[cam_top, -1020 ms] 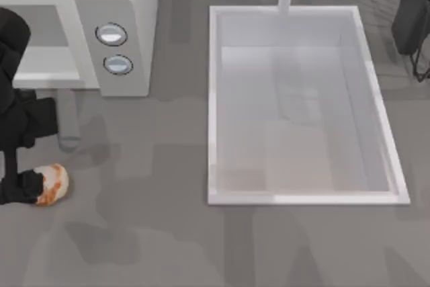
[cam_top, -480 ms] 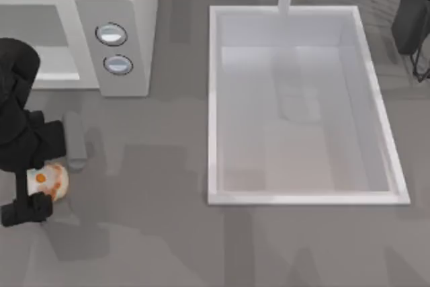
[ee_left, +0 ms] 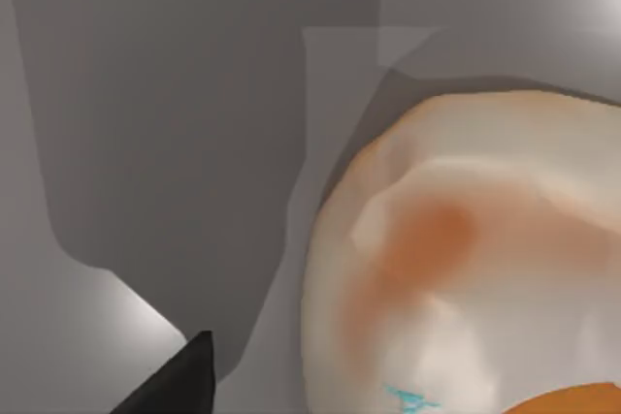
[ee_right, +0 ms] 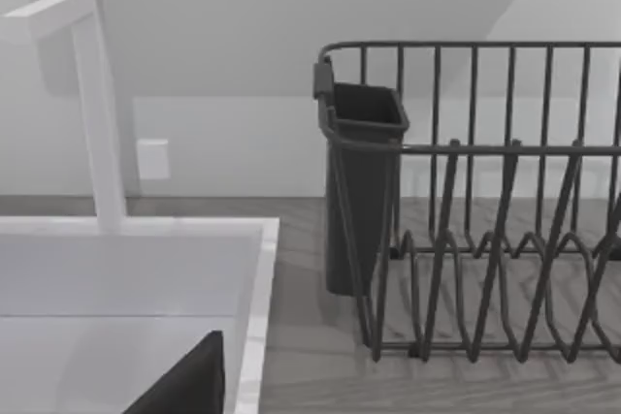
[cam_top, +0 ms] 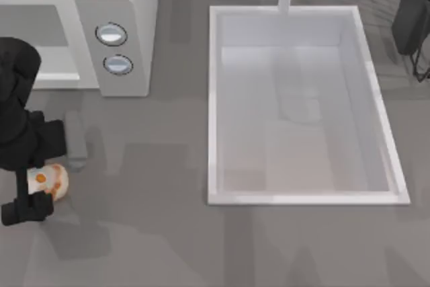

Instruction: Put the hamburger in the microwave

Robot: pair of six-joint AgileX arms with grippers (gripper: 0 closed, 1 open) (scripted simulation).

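Soft, even light is falling on the grey table (cam_top: 168, 233) — no glare is showing. Pale, fuzzy shadows are lying under the left arm (cam_top: 17, 119). In the left wrist view the hamburger (ee_left: 475, 269) is looking big and blurry — a dark shadow is spreading beside it.

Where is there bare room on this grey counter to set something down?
Bare counter lies between the light-grey boxy microwave and white rectangular sink basin, and along the front. It is crowded at the left, where the left gripper straddles the small cream-and-orange hamburger.
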